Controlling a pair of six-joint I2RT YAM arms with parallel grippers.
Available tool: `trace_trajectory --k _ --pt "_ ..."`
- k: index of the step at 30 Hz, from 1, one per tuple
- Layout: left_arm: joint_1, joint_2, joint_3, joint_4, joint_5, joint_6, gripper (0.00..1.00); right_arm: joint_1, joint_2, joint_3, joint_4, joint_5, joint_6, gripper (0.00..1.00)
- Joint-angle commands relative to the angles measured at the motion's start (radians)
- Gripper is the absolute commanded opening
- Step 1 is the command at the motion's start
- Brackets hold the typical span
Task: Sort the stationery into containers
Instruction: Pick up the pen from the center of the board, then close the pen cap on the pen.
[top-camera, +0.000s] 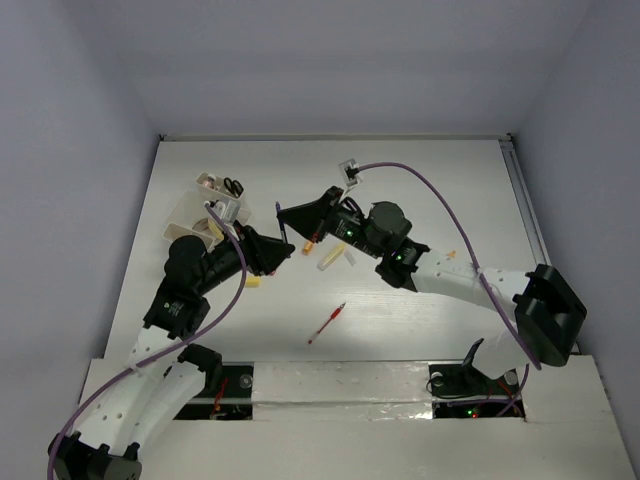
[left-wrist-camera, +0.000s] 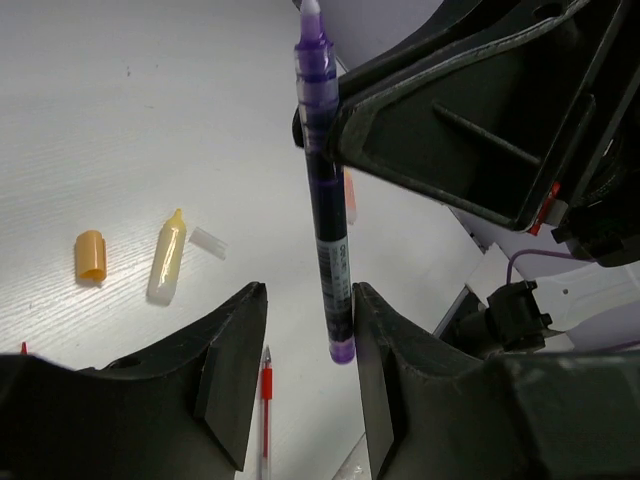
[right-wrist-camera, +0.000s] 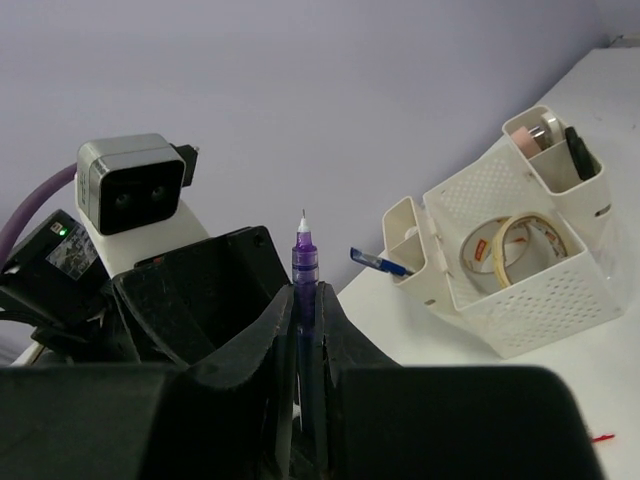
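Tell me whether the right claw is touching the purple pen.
Touching. The right wrist view shows the purple pen pinched upright in the right claw, with no gap at either finger.

**Crowded left of centre, open along the far edge**

Seen from above, the grippers meet nose to nose just left of table centre. The right gripper (top-camera: 284, 214) clamps a purple pen (top-camera: 283, 225). The left gripper (top-camera: 288, 250) brackets the pen's lower end, its fingers not yet touching on both sides.

From that knot:
- **10 o'clock:** the white organizer (top-camera: 190, 215) stands close and blocks that side.
- **3 o'clock:** a yellowish tube (top-camera: 335, 258) lies near.
- **7 o'clock:** a small yellow piece (top-camera: 252, 282).
- **5 o'clock:** a red pen (top-camera: 327, 323), farther off.
- **4 o'clock:** the right arm (top-camera: 450, 275) fills the way, with its purple cable (top-camera: 420, 180) arching overhead at 2 o'clock.
- **12 o'clock:** bare table (top-camera: 300, 160) runs along the far edge.
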Motion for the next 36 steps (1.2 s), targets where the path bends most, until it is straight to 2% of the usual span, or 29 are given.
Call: trace_trajectory --k 1,2,5,6,7,12,14,15,19,20,25,28,31,36 --pt "0.005 0.005 -0.002 0.083 0.012 -0.009 0.35 0.003 0.016 0.007 0.098 -0.055 0.043 0.0" --pt "0.005 0.008 -0.003 0.092 0.012 -0.012 0.34 0.003 0.026 0.004 0.104 -0.058 0.049 0.0" --pt "0.005 0.013 0.0 0.087 0.006 -0.011 0.13 0.003 0.036 0.004 0.118 -0.073 0.066 0.0" --pt "0.005 0.011 0.004 0.084 0.002 -0.006 0.03 0.003 0.038 0.003 0.119 -0.075 0.069 0.0" --pt "0.005 0.008 0.006 0.081 -0.006 -0.003 0.0 0.003 0.038 0.003 0.116 -0.076 0.069 0.0" --pt "0.005 -0.019 0.029 0.043 -0.037 0.029 0.0 0.003 0.032 -0.006 0.104 -0.072 0.066 0.0" --pt "0.005 -0.026 0.046 0.011 -0.055 0.064 0.0 0.003 0.018 -0.014 0.086 -0.064 0.068 0.12" --pt "0.005 -0.03 0.069 -0.03 -0.069 0.078 0.0 -0.008 -0.002 -0.023 0.063 -0.059 0.065 0.25" --pt "0.005 -0.046 0.103 -0.092 -0.095 0.139 0.0 -0.017 -0.06 -0.064 -0.009 -0.039 0.031 0.48" --pt "0.005 -0.047 0.106 -0.129 -0.101 0.15 0.0 -0.029 -0.092 -0.072 -0.029 -0.038 0.025 0.5" --pt "0.005 -0.026 0.141 -0.196 -0.138 0.239 0.0 -0.049 -0.201 -0.141 -0.164 -0.001 -0.058 0.51" --pt "0.005 -0.016 0.147 -0.206 -0.134 0.282 0.0 -0.068 -0.257 -0.16 -0.328 0.03 -0.157 0.47" --pt "0.014 -0.009 0.11 -0.16 -0.112 0.276 0.0 -0.091 -0.261 -0.135 -0.579 0.034 -0.262 0.4" --pt "0.014 -0.006 0.115 -0.184 -0.117 0.287 0.0 -0.141 -0.273 -0.141 -0.739 0.099 -0.328 0.37"
